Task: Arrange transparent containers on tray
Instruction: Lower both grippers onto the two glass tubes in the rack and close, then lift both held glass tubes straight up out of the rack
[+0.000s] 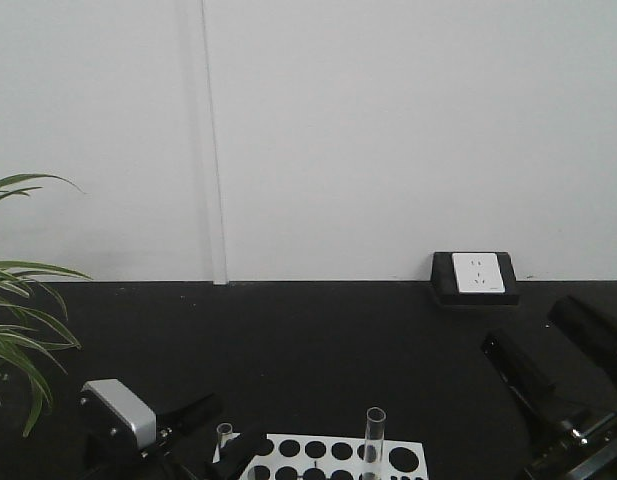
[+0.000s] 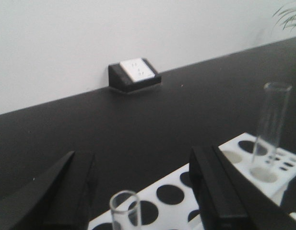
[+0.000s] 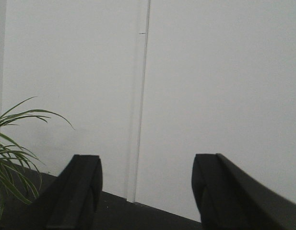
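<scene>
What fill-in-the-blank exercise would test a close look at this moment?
1. The left gripper is ___, with a glass tube between its fingers.
2. A second tube stands upright in the ___ tray.
3. The right gripper is open and holds ___.

Missing words: open; white; nothing.

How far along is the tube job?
The far tube looks done: the near tube and far tube stand at the white tray. In hand: the open left hand straddles the near tube. Left: placing the near tube. The right hand is open, empty.
</scene>
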